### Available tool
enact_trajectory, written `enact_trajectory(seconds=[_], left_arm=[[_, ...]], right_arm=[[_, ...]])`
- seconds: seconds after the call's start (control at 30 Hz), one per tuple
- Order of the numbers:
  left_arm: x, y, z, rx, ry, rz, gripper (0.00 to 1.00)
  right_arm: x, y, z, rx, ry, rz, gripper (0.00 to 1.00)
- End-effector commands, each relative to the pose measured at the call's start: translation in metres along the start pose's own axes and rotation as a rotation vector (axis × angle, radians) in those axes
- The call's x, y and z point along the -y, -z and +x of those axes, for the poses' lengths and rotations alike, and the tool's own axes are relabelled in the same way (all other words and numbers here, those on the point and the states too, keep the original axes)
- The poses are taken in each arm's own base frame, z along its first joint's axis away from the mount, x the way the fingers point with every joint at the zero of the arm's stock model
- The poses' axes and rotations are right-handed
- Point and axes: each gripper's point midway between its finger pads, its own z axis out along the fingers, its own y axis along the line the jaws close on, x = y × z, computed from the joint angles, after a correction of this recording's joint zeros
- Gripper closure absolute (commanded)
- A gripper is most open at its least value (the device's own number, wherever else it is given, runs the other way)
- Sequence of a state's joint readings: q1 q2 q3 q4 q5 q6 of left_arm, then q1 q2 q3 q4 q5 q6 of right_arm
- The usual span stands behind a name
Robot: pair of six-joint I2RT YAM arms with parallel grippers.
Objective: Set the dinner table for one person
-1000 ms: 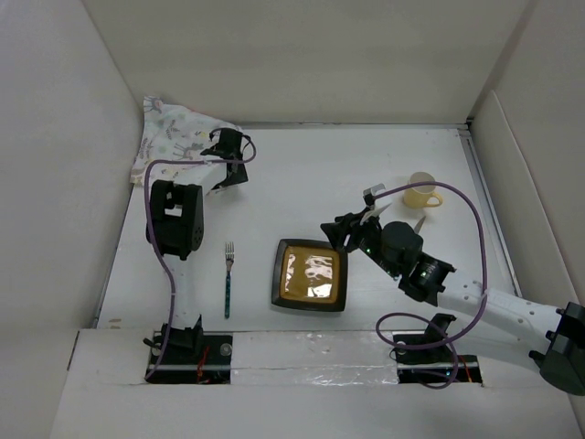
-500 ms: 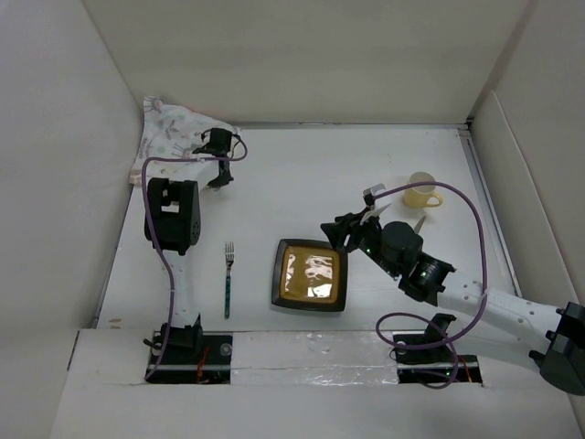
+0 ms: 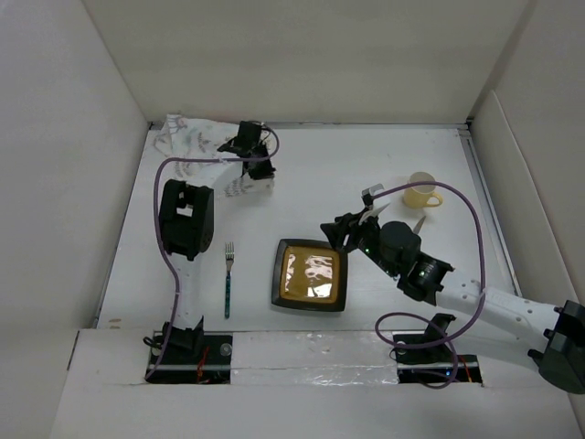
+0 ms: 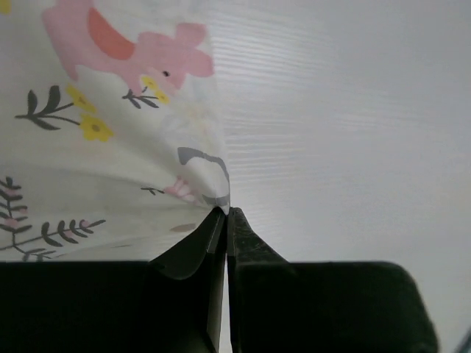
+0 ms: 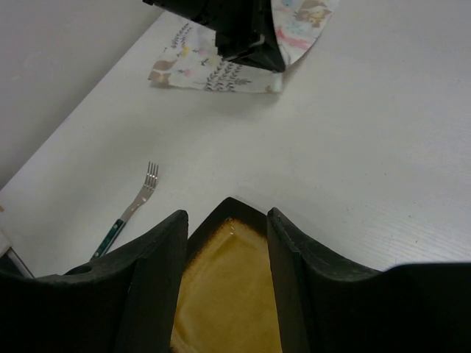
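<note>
My left gripper (image 3: 249, 163) is shut on the edge of the deer-and-leaf placemat (image 3: 187, 139) at the back left of the dinner table (image 3: 366, 155). In the left wrist view the closed tips (image 4: 227, 213) pinch a fold of the printed cloth (image 4: 110, 147). My right gripper (image 3: 343, 233) hangs open over the far right corner of the black square plate (image 3: 311, 274) with an amber centre. The plate's far left corner (image 5: 228, 294) shows between the spread fingers (image 5: 169, 243). A green-handled fork (image 3: 228, 279) lies left of the plate.
A pale yellow cup (image 3: 422, 190) stands at the right, with a small pale utensil (image 3: 418, 222) just in front of it, partly hidden by the right arm. Off-white panel walls close in the table on the left, back and right.
The left gripper has shut on the placemat's edge and moved right, drawing the cloth out of the back left corner. The right arm has not moved.
</note>
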State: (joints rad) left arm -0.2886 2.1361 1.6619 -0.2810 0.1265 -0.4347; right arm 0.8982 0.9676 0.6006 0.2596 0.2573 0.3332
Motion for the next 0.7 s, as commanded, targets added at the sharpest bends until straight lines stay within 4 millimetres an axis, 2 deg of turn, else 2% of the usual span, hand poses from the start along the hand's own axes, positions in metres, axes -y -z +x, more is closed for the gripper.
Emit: enact_trajectory(seconds=[0.0,0.03,0.07,0.1,0.13,0.17,0.2,0.23,0.3,0.33,0.37,0.4,0.43,0.47,0.5,0.53,0.57,0.6,0.63,0.67], left_arm=[[0.128,0.06,-0.041,0.115,0.038,0.37,1.0],[0.153,0.057,-0.034,0.12,0.019,0.418,1.0],[0.173,0.062,-0.037,0.13,0.013,0.469,0.93],[0.188,0.062,-0.035,0.133,0.005,0.505,0.68],[0.193,0.047,-0.027,0.105,0.018,0.503,0.57],[0.205,0.052,-0.034,0.122,0.016,0.524,0.5],[0.205,0.048,-0.034,0.119,0.024,0.523,0.4],[0.208,0.05,-0.038,0.137,0.037,0.538,0.36],[0.204,0.055,-0.036,0.146,0.044,0.533,0.33],[0.212,0.079,-0.051,0.216,0.034,0.572,0.33],[0.195,0.077,-0.053,0.244,0.042,0.518,0.34],[0.184,0.085,-0.063,0.289,0.047,0.496,0.35],[0.183,0.122,-0.084,0.378,0.046,0.512,0.36],[0.154,0.116,-0.083,0.417,0.076,0.417,0.37],[0.129,0.125,-0.097,0.472,0.116,0.372,0.4],[0.116,0.155,-0.116,0.555,0.146,0.379,0.41],[0.087,0.148,-0.11,0.55,0.177,0.33,0.41],[0.022,0.157,-0.137,0.607,0.286,0.241,0.45],[0.02,0.156,-0.136,0.603,0.287,0.236,0.45],[-0.003,0.15,-0.137,0.59,0.319,0.201,0.46]], right_arm=[[0.0,-0.003,-0.018,0.06,0.01,0.025,0.47],[0.002,-0.004,-0.018,0.06,0.017,0.035,0.47],[0.006,-0.005,-0.021,0.065,0.018,0.05,0.46],[0.007,-0.007,-0.017,0.051,0.024,0.058,0.45],[0.008,-0.007,-0.016,0.047,0.031,0.061,0.43],[0.007,-0.008,-0.017,0.044,0.029,0.062,0.42],[0.008,-0.01,-0.013,0.033,0.036,0.066,0.42],[0.008,-0.011,-0.011,0.026,0.039,0.065,0.44],[0.003,-0.015,-0.009,0.016,0.04,0.04,0.57],[0.0,-0.018,-0.004,-0.002,0.042,0.028,0.74],[-0.003,-0.021,-0.002,-0.012,0.038,0.015,0.88],[-0.012,-0.025,-0.004,-0.013,0.035,-0.026,0.95],[-0.014,-0.035,0.008,-0.051,0.044,-0.034,1.0],[-0.018,-0.04,0.013,-0.071,0.048,-0.051,1.0],[-0.026,-0.045,0.022,-0.11,0.057,-0.078,1.0],[-0.038,-0.055,0.011,-0.108,0.055,-0.097,1.0],[-0.036,-0.069,0.032,-0.172,0.067,-0.082,1.0],[-0.053,-0.081,0.049,-0.231,0.08,-0.12,1.0],[-0.059,-0.085,0.035,-0.203,0.073,-0.131,1.0],[-0.056,-0.1,0.058,-0.254,0.086,-0.116,0.99]])
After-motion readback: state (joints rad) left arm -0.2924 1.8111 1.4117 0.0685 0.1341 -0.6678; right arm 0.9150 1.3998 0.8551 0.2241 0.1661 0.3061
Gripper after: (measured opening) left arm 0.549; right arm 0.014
